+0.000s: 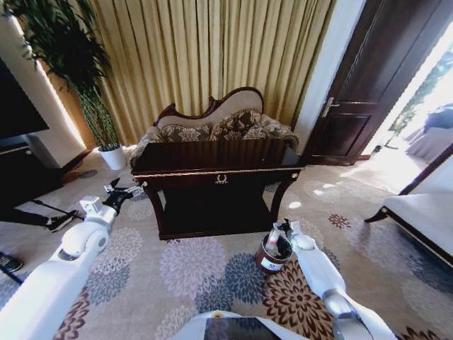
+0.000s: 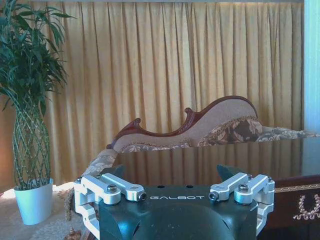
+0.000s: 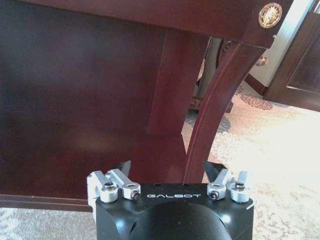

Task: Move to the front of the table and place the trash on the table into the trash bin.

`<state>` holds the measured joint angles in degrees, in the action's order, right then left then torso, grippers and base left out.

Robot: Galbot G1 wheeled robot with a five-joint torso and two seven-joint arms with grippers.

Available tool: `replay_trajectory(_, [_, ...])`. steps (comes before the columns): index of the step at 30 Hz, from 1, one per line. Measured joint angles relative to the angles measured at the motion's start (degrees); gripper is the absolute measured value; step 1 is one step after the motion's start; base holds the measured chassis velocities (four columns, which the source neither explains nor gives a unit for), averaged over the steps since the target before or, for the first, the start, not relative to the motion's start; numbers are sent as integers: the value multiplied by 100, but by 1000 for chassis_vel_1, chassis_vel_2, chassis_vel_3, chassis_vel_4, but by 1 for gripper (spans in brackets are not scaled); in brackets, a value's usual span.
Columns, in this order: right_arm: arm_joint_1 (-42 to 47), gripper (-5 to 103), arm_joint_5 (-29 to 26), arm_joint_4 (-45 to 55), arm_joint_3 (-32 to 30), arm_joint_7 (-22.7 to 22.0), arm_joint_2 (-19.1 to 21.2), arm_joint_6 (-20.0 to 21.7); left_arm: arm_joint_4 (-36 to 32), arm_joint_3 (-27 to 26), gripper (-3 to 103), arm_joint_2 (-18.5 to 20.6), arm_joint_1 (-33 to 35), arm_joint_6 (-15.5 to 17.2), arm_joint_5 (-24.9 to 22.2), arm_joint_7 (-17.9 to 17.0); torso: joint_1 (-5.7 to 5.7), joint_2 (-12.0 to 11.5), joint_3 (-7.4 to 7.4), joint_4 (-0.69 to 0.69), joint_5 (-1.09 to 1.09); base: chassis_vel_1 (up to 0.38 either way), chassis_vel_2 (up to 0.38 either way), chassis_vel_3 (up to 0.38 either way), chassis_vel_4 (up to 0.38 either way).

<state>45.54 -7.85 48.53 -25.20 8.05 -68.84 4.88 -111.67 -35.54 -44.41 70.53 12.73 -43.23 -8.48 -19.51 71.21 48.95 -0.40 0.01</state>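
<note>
From the head camera, the large dark brown glossy wooden bench [image 1: 212,159] with gold trim and a gold emblem on its front stands ahead on the flower-patterned carpet [image 1: 191,265], backed by a carved sofa with floral upholstery [image 1: 219,122] and gold pleated curtains [image 1: 212,49]. No bottle or paper wads can be made out on its shiny top. The small round dark reddish-brown trash bin [image 1: 272,253] with a metal rim and white label sits on the carpet just before the bench's right front leg. The right gripper [image 1: 284,228] hangs over the bin's rim; the left gripper [image 1: 117,195] is raised beside the bench's left end. A potted green plant in a white pot [image 1: 106,134] stands at the far left.

From the left wrist camera, the left gripper [image 2: 177,172] has its dark fingertips spread apart with nothing between them, facing the sofa back and bench top edge.

From the right wrist camera, the right gripper [image 3: 172,170] likewise has its fingertips apart and empty, pointing at the bench's lower panel and curved leg [image 3: 215,95].
</note>
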Motion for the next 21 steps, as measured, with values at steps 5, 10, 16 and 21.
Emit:
replay_trajectory(5, [59,96,-139,205,-17,0,22,3,-17,-33,100,11,13,-2,-16,1,0,0,0,1,1,0,0,0,0])
replay_trajectory(10, [449,100,-884,1642,-169,-1,118,37,-62,-114,100,-30,32,-7,-26,0,0,0,0,1,1,0,0,0,0])
replay_trajectory(16, [853,100,-1425,3150,-287,-2,226,95,-151,-153,100,-61,-22,23,-32,-34,0,0,0,-1,0,0,0,0,0])
replay_trajectory(21, [1055,100,-1791,4228,-322,-1,283,296,-208,-160,100,-84,-30,37,-30,-76,0,0,0,1,1,0,0,0,0])
